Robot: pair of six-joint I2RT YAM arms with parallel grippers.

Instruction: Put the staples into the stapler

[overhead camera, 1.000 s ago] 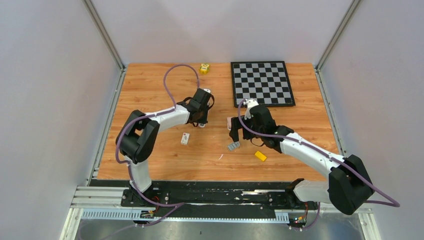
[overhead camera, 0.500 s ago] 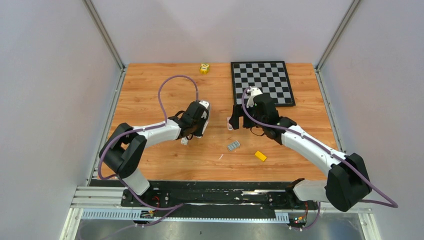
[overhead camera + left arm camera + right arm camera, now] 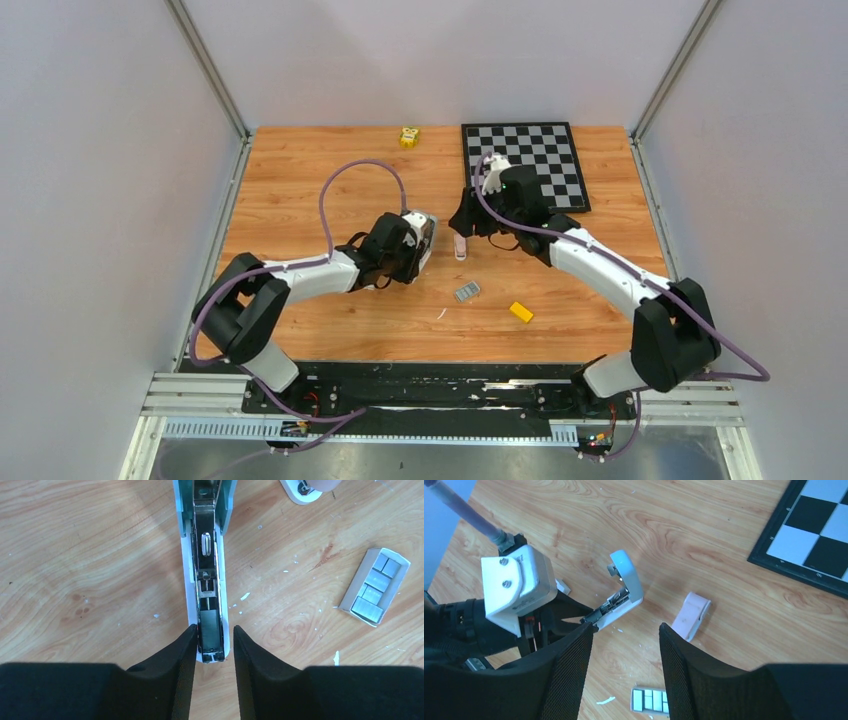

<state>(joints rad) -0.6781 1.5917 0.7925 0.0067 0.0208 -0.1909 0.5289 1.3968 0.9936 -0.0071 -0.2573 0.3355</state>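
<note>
Near the middle of the light-brown wood-grain table [image 3: 300, 180], the pale blue and white plastic stapler [image 3: 207, 555] lay with its top swung up and its bare metal channel exposed along its length; the left gripper [image 3: 214, 628] stood over its near end, one black finger on each side; one finger met the stapler's white edge while a thin line of wood showed beside the other, so I could not tell whether the jaws pinched the stapler or only bracketed it. Off to the stapler's right and apart from it, the staples [image 3: 375, 587] sat flat on the table as several small silvery-grey ridged blocks in a shallow grey card tray, touched by neither gripper; in the overhead view they lay nearer the arm bases than both grippers, roughly between the stapler and a small yellow rectangular block [image 3: 520, 311]. The right gripper [image 3: 625, 627] hovered beyond the staples with its two black mesh-textured fingers spread apart and nothing held between them; a pale pink oblong plastic piece [image 3: 691, 615] lay on the table just past one of its fingertips. Behind that arm, a black-and-white chequered board [image 3: 525, 165] lay flat toward the far right of the table; a small yellow object with dark markings [image 3: 408, 136] sat at the far edge.
</note>
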